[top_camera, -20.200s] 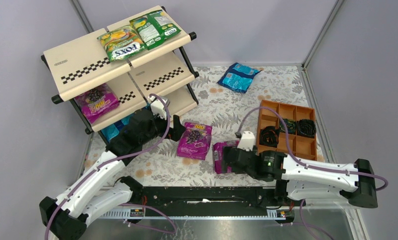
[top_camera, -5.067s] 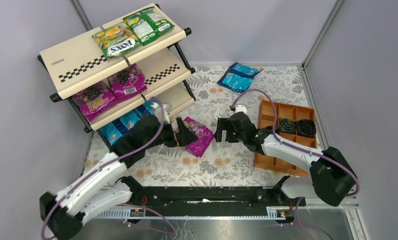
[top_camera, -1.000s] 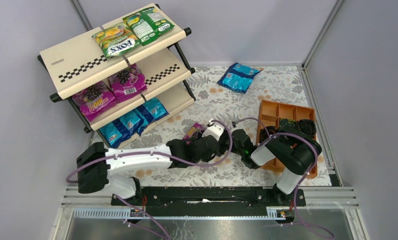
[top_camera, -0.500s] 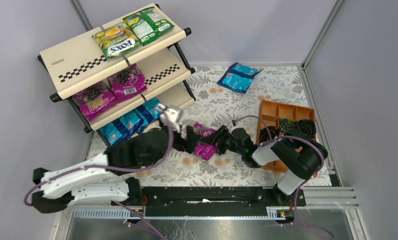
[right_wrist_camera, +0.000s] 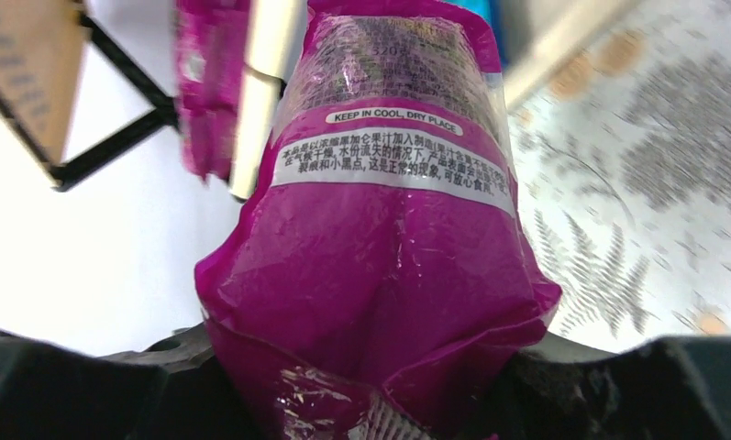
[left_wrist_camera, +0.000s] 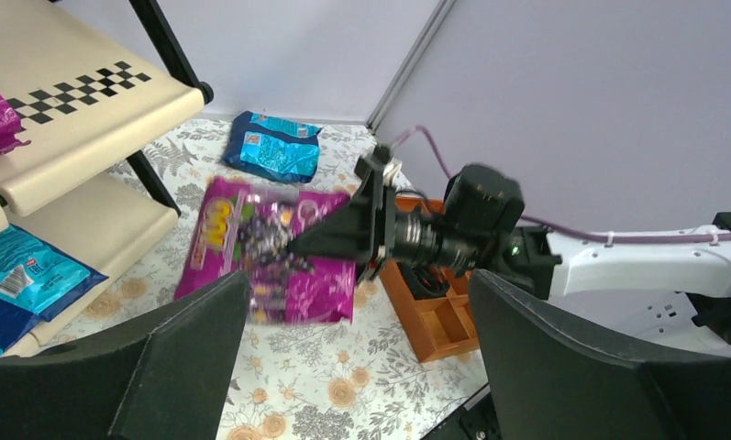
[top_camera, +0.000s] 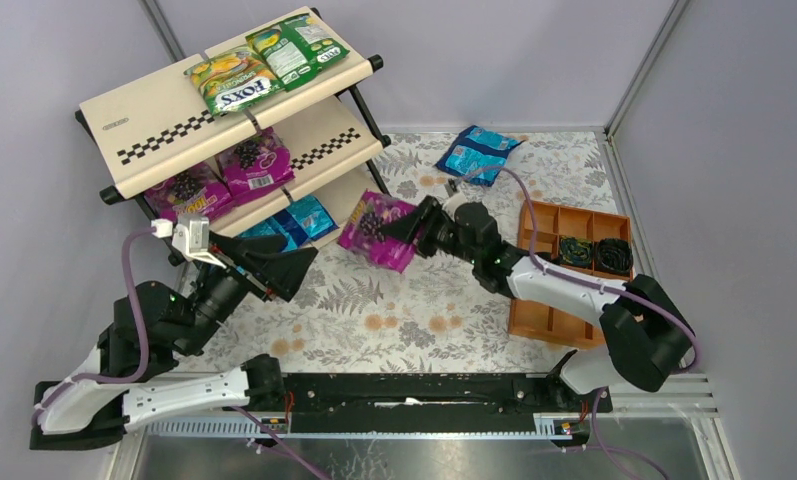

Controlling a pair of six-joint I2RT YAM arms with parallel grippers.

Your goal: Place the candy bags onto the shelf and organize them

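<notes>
The right gripper (top_camera: 417,226) pinches a magenta bag (top_camera: 372,230) just beside the shelf's (top_camera: 164,115) bottom tier, while the left gripper (top_camera: 292,262), spread and empty, hangs before the shelf

The top external view looks steeply down over the whole tabletop (top_camera: 444,310) and shelf (top_camera: 164,110). The left wrist view faces the right arm (left_wrist_camera: 636,261) from well back; the right wrist view sits close against the magenta candy bag (right_wrist_camera: 380,266) all three share.
</notes>
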